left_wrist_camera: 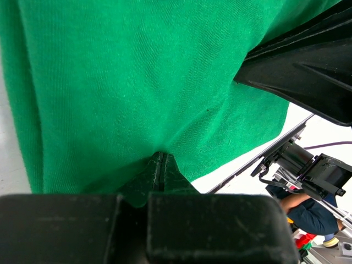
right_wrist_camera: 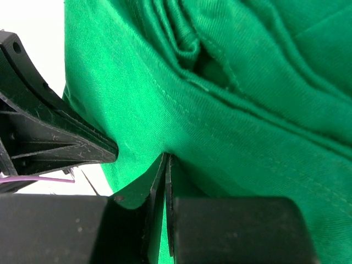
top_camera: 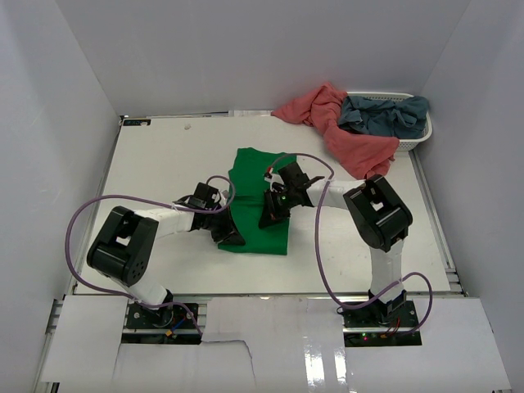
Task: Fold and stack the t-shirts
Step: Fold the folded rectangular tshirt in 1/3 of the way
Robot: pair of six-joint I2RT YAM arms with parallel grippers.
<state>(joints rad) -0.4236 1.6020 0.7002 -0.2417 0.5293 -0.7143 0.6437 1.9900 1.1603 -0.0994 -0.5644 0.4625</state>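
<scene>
Green t-shirt (top_camera: 250, 182): lies mid-counter as a partly folded, roughly rectangular block. Both arms meet over its near half.
Counter (top_camera: 164, 155): white, and shows bare around the green t-shirt on every side.
Left fingers (left_wrist_camera: 157, 171): pressed together at the green t-shirt's near-left edge. They pinch a small peak of the cloth, and creases fan out from the tips.
Right fingers (right_wrist_camera: 164, 176): closed tight on a fold of the green t-shirt at its near-right part, with green cloth caught in the slit between them. Stitched hems and layered folds lie just beyond the tips.
Fingers to each other: both sit on the green t-shirt and are near but apart. Each wrist view shows the other arm's black fingers pointing in over the cloth.
Salmon-pink t-shirt (top_camera: 344, 135): crumpled, far-right of the green t-shirt and well apart from it. It spills from the basket's rim down onto the counter.
Grey-blue t-shirt (top_camera: 385, 113): bunched inside the basket, beyond the green t-shirt and to the right, touching the salmon-pink t-shirt.
Basket (top_camera: 417, 139): white and slatted, at the far-right corner of the counter, well apart from the green t-shirt.
</scene>
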